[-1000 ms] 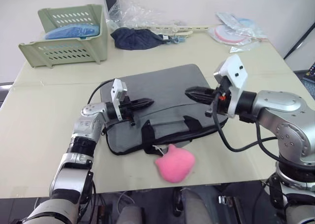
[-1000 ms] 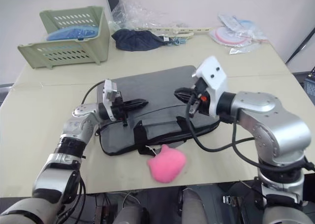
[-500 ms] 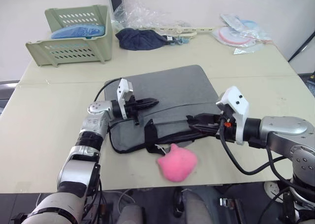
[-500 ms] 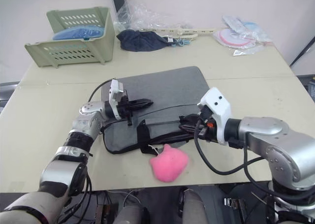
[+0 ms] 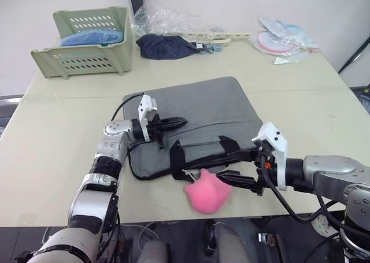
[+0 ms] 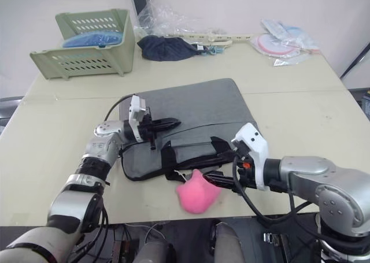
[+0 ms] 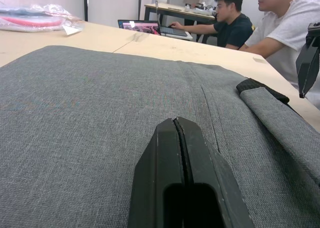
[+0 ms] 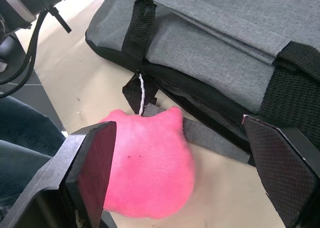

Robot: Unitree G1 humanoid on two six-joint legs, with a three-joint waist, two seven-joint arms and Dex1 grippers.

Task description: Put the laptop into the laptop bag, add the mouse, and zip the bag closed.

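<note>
While the left gripper point(image 5: 180, 122) rests pinched shut on the bag point(image 5: 202, 110) at table centre, the right gripper point(image 5: 231, 166) gapes wide at the bag's front edge, by a pink lump point(image 5: 208, 191). Looks like the zipping step; next, find the zipper pull.

We see silver jointed arms with black bands, white wrist housings, looping black cables, and a red spot on the right wrist; our fingers point(image 5: 173, 123) are black.

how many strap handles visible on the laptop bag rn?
2, both on the near edge of the laptop bag: one strap handle on top, another peeking out from underneath. Others may be hidden.
</note>
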